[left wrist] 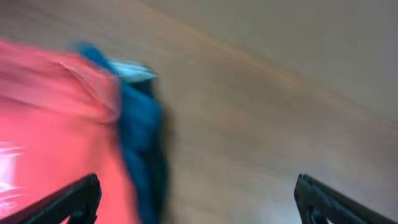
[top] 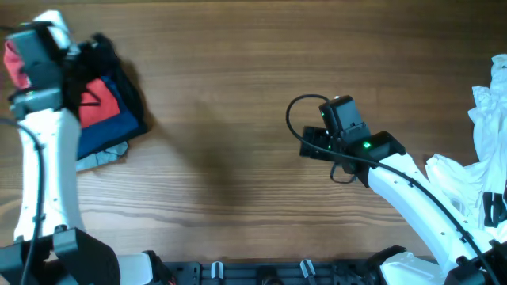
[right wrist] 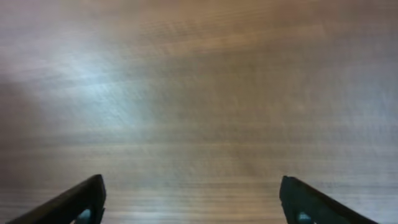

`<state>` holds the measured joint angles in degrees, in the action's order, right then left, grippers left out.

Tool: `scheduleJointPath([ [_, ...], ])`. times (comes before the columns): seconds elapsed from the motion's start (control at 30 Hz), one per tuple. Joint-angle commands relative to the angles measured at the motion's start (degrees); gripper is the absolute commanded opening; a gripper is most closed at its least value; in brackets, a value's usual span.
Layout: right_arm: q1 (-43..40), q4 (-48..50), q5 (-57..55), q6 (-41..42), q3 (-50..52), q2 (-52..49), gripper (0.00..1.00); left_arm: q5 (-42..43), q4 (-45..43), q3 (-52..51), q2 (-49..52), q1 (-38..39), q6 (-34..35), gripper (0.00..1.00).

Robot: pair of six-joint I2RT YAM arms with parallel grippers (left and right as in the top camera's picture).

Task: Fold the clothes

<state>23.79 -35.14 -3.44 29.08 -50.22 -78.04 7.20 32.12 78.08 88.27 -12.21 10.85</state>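
Plainly, the left gripper (left wrist: pixel 198 186) stood spread wide, nothing between its 2 fingers (left wrist: pixel 74 199), one of them over the folded clothes (top: pixel 107 111) stacked toward the table's left edge. A red garment (left wrist: pixel 50 124) lay on top, a dark blue one (left wrist: pixel 140 137) beneath it and a pale one (top: pixel 103 156) lowest (this wrist view was too blurred to read any print). The right gripper (right wrist: pixel 191 183), likewise spread and empty, hung over the bare wooden table (top: pixel 222 71) with open room all round. A white heap (top: pixel 483 150) of cloth lay at the right edge.
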Motion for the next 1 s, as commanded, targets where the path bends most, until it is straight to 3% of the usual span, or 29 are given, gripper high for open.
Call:
scheduleJointPath([
  [0.0,-0.3,5.0,0.5,-5.5,-0.8,0.7,0.92,1.3,5.4,0.3,-0.2,8.9,0.1,1.00],
  [0.13,-0.3,12.7,0.5,-12.2,-1.4,0.7,0.97,1.3,10.6,0.3,-0.2,16.2,0.1,1.00],
  [0.27,-0.3,14.8,0.5,-13.9,-3.0,0.7,1.00,1.3,14.4,0.3,-0.2,19.1,0.1,1.00],
  [0.4,-0.3,10.4,0.5,-13.6,-4.1,2.4,1.00,1.3,21.7,0.3,-1.2,19.5,0.1,1.00],
  [0.5,-0.3,6.1,0.2,-8.7,-4.2,7.0,1.00,-0.1,24.4,0.2,-4.1,19.5,-0.1,1.00],
  [0.77,-0.2,1.0,-4.7,-4.6,-4.1,24.8,1.00,-2.0,24.2,-4.3,-20.7,21.8,-1.2,1.00],
  [0.97,-0.2,-5.6,-9.0,-6.7,-3.0,38.1,1.00,-8.7,20.8,-17.0,-39.5,27.5,2.7,1.00],
])
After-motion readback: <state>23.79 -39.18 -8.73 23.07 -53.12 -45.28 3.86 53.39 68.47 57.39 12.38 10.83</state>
